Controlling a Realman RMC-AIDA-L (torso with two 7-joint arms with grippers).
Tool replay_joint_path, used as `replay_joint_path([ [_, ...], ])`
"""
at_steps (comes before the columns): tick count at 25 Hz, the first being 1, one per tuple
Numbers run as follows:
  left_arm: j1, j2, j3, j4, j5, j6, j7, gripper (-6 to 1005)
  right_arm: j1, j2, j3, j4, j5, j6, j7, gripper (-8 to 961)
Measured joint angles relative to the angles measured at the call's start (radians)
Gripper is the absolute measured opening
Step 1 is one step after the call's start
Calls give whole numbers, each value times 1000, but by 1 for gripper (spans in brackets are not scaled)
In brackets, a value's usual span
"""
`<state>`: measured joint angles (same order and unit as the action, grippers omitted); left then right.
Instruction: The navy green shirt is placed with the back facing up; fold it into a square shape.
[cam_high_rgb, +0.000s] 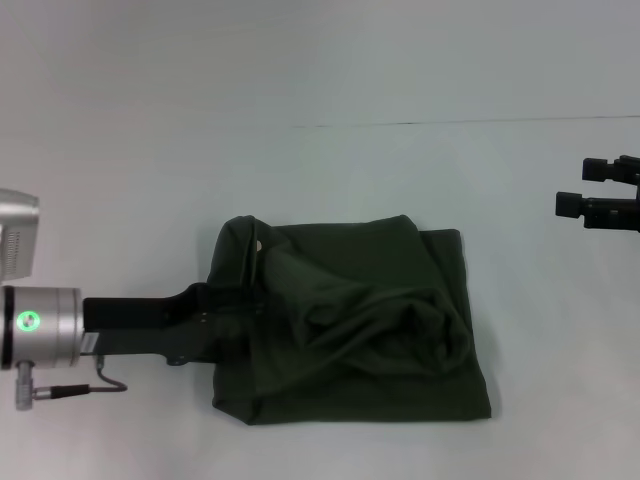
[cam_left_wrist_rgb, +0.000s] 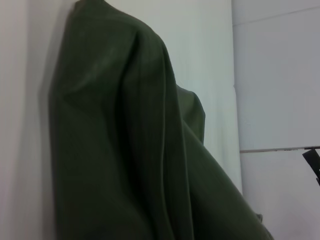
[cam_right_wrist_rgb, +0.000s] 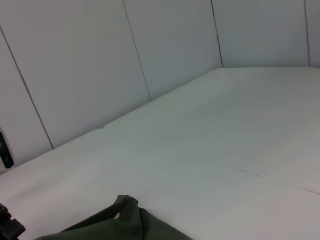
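The navy green shirt (cam_high_rgb: 370, 320) lies in the middle of the white table (cam_high_rgb: 330, 170) as a rough square, with a rumpled ridge running across it. Its left edge stands raised. My left gripper (cam_high_rgb: 222, 315) reaches in from the left and is buried in that raised edge, its jaws open. In the left wrist view the shirt (cam_left_wrist_rgb: 120, 150) rises as a draped sheet close in front of the camera. My right gripper (cam_high_rgb: 575, 187) hovers open off the shirt's far right, apart from it. A corner of the shirt (cam_right_wrist_rgb: 125, 222) shows in the right wrist view.
A thin seam (cam_high_rgb: 460, 122) crosses the table behind the shirt. Pale panelled walls (cam_right_wrist_rgb: 75, 75) bound the table at the back. Bare table surface lies all round the cloth.
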<state>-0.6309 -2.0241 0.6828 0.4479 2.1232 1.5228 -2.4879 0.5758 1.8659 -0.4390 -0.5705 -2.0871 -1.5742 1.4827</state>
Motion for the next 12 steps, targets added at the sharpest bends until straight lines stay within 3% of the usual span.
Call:
replay_joint_path([
  [6, -35, -27, 8, 0, 2, -51, 0, 875, -3, 2, 0, 4, -1, 6, -1, 944],
  [12, -90, -41, 13, 0, 2, -73, -3, 874, -8, 3, -1, 4, -1, 7, -2, 944],
])
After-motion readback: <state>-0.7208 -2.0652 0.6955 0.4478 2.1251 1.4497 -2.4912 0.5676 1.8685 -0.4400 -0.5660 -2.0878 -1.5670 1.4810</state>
